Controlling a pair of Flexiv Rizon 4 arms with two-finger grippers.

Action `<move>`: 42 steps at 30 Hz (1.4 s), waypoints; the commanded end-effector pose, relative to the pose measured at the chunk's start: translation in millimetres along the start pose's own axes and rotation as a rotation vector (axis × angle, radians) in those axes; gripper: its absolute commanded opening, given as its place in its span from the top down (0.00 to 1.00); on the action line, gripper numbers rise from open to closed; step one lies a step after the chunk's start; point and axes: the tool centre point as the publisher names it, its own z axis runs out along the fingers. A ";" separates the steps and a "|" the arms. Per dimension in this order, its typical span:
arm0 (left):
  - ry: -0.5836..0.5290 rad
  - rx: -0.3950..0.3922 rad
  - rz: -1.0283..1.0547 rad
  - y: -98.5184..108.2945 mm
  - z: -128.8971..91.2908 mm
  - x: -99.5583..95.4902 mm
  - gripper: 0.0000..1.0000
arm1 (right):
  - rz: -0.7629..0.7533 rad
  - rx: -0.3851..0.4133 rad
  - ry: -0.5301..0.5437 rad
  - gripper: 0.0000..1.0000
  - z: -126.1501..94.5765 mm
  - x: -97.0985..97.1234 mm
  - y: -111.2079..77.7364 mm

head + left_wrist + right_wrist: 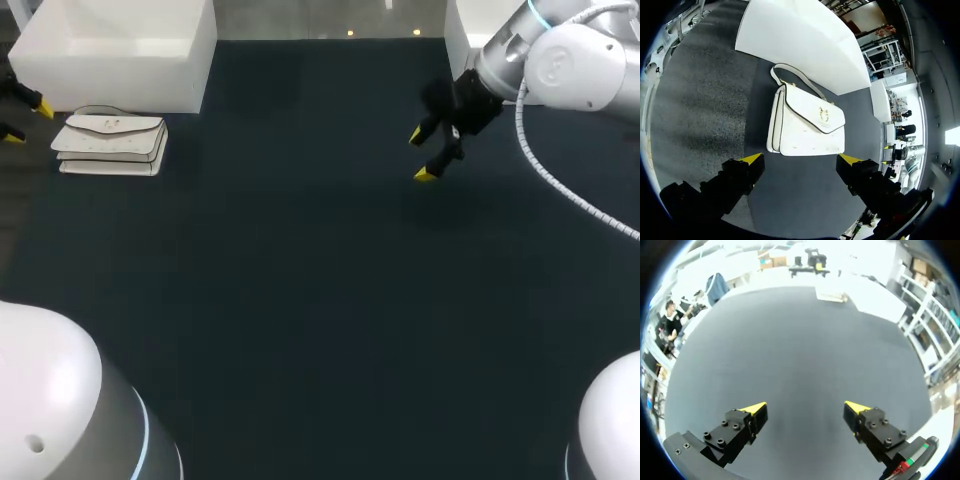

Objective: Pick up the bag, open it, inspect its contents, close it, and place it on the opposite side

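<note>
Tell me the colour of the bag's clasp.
Gold clasp on the white bag; best in left wrist view.

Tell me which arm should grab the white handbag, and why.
Left. The left gripper is open, and the white flap handbag lies just ahead of its fingers with its flap shut. The right gripper hangs open over the bare dark table, far across from the bag.

Dim head view, dark table [300, 300], white bag [110, 140] evenly lit, glare along right wrist view's far edge
</note>
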 end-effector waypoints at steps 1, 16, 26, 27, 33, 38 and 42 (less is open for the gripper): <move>0.340 -0.215 -0.002 -23.0 1.7 -12.6 0.00 | -0.007 -0.021 0.001 0.00 10.4 -6.9 -5.7; 0.434 -0.241 -0.009 -38.1 19.1 -20.4 0.00 | -0.046 -0.048 -0.021 0.00 22.6 -17.5 -12.7; 0.505 -0.247 -0.027 -50.0 44.1 -22.9 0.11 | -0.046 -0.048 -0.021 0.00 22.6 -17.5 -12.7; 0.505 -0.247 -0.027 -50.7 45.9 -23.1 0.15 | -0.046 -0.048 -0.021 0.00 22.6 -17.5 -12.7; 0.535 -0.250 -0.041 -52.9 55.6 -23.6 0.40 | -0.046 -0.048 -0.021 0.00 22.6 -17.5 -12.7; 0.555 -0.260 -0.048 -51.1 62.3 -22.1 0.51 | -0.046 -0.048 -0.021 0.00 22.6 -17.5 -12.7; 0.560 -0.273 -0.050 -49.9 66.5 -20.8 0.55 | -0.046 -0.048 -0.021 0.00 22.6 -17.5 -12.7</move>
